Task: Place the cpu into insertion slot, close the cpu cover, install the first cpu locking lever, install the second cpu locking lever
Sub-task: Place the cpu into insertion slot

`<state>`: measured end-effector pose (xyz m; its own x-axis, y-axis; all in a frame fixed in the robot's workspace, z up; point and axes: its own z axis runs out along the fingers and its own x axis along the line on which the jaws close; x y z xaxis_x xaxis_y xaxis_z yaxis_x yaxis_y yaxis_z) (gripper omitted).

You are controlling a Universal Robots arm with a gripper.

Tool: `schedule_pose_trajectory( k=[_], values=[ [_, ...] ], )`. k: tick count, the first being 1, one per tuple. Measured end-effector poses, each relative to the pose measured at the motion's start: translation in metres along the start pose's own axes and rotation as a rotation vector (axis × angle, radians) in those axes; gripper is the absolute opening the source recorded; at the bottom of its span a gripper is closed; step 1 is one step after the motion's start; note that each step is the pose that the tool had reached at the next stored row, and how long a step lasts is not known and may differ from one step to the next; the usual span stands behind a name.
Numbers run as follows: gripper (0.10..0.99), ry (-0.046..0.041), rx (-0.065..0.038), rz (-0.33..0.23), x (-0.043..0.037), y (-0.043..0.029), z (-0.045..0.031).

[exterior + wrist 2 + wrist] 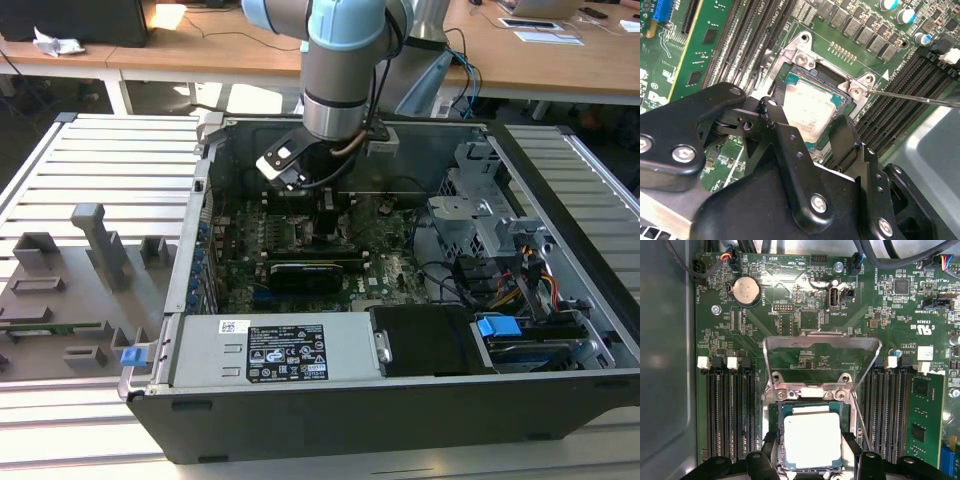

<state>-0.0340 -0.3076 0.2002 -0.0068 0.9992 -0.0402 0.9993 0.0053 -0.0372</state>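
Cpu (812, 440) lies squarely over the insertion slot (820, 74), silver top up, its green rim lined up with the socket's black frame. I cannot tell from these views whether it is fully seated in the slot or only resting on it. A dark strip of the slot shows past the cpu's edge on the hinge side.

The cpu cover (820, 341) stands flipped up on its hinge at the edge of the slot farthest from the gripper, and the motherboard (790, 305) shows through its window. Raised like this, it leaves the slot open from above so the cpu can go straight down. A thin locking lever (860, 422) angles free alongside the slot, unlatched, which is likely what lets the cover stand open. Long black memory slots (730, 415) flank the insertion slot on two sides, leaving little room beside it. In the exterior view the arm (340, 70) reaches down into the computer case (330, 420) over that spot.

The gripper (807, 119) straddles the slot. Its fingers (784, 137) are spread wide open on either side of the cpu. It therefore does not appear to be grasping the cpu. Cover and lever are not yet closed.
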Motion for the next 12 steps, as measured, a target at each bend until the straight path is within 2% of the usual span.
schedule_pose_trajectory(
  k=[4, 8, 12],
  values=[
    [0.620, -0.0001, 0.000, 0.001, 0.0022, -0.0005, -0.0001],
    [0.620, 0.0001, 0.000, 0.003, 0.0025, -0.0072, 0.0002],
    [0.620, -0.0005, 0.000, 0.002, 0.0024, -0.0055, 0.0001]
  ],
)
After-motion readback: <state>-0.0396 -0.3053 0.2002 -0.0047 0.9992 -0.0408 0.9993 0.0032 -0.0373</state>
